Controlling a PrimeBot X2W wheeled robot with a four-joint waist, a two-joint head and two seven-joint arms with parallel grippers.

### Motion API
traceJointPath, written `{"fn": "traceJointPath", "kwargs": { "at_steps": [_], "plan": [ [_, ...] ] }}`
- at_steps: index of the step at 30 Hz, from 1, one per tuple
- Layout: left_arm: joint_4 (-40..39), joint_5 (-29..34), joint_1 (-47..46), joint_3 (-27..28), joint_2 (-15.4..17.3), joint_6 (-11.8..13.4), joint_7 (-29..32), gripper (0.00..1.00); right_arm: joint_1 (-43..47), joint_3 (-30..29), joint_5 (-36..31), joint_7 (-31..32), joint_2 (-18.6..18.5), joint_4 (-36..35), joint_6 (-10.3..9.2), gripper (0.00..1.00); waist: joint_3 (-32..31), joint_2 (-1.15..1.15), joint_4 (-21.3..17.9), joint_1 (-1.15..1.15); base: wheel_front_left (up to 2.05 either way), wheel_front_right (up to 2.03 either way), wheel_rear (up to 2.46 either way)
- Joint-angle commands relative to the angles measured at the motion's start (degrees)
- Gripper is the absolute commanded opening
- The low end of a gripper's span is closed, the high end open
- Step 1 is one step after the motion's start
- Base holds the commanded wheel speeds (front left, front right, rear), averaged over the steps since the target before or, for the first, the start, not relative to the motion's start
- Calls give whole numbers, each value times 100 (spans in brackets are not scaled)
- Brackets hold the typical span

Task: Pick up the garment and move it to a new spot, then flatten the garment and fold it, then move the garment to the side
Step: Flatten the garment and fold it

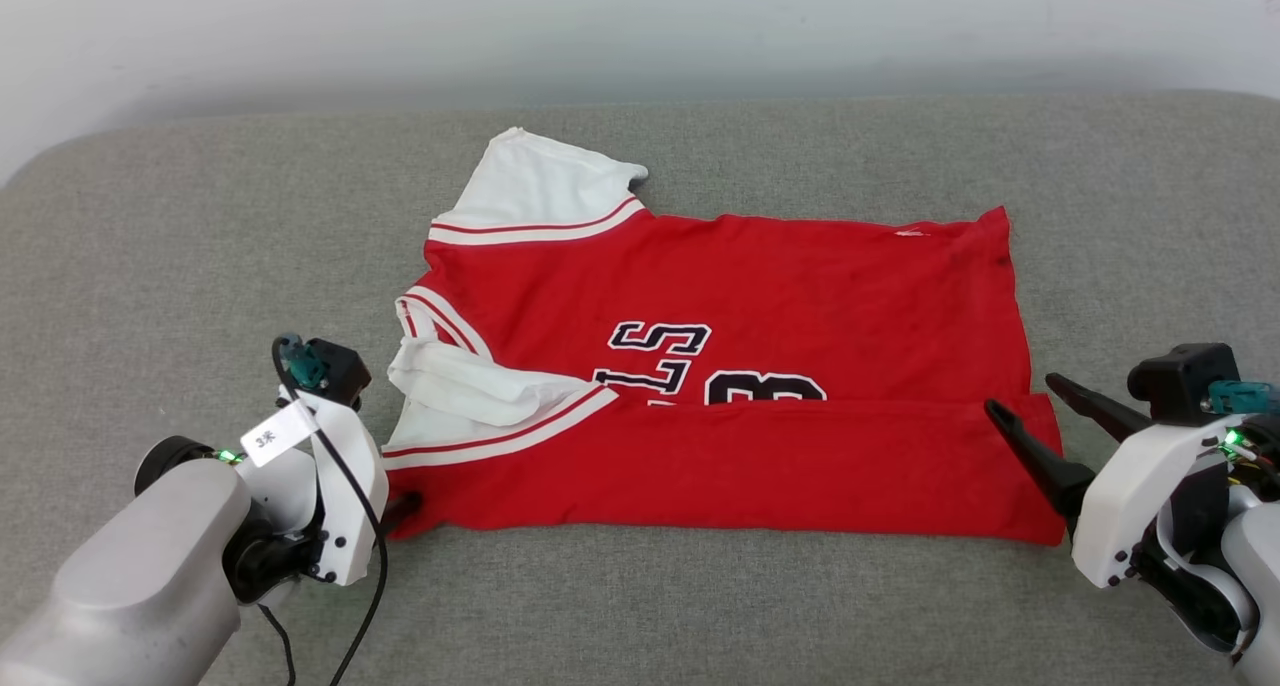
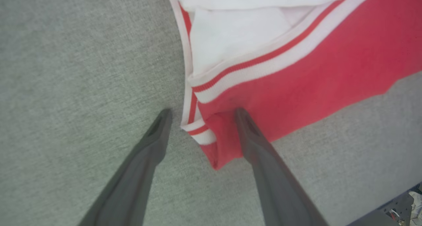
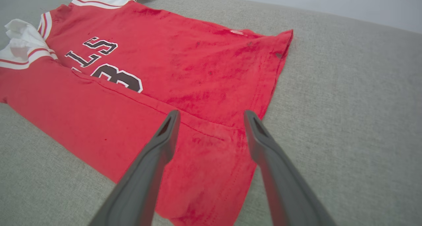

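Left gripper (image 2: 201, 111) held wide open, near left corner of the garment (image 1: 720, 296) straddled, right gripper (image 3: 211, 112) spread just as wide above the near right corner, nothing clamped, red garment laid flat mid-way across the grey worktop (image 1: 150, 246), near edge folded back over the front.

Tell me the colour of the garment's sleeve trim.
Sleeve trim: white with a red stripe; left wrist view.
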Motion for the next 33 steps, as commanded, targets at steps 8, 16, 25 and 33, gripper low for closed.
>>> {"fn": "traceJointPath", "kwargs": {
  "at_steps": [8, 16, 25, 33],
  "plan": [
    [345, -133, 244, -274, -303, -3, -171, 27, -161, -30, -71, 92, 13, -95, -5, 100, 56, 0, -24, 0, 0, 0, 0],
    [35, -38, 37, -328, -40, -2, -940, 0, -307, -69, -236, 325, -313, -403, -6, 100, -86, 0, -24, 0, 0, 0, 0],
    [-736, 166, 65, -191, 263, 103, -1579, 0, -351, -249, 1, 1433, -877, -897, -6, 100, -234, 0, 74, 0, 0, 0, 0],
    [-1577, 339, 126, -229, 448, 425, -1566, 0, 90, -464, 631, 2932, -1029, -1099, -6, 100, -114, 0, 185, 0, 0, 0, 0]
  ]
}}
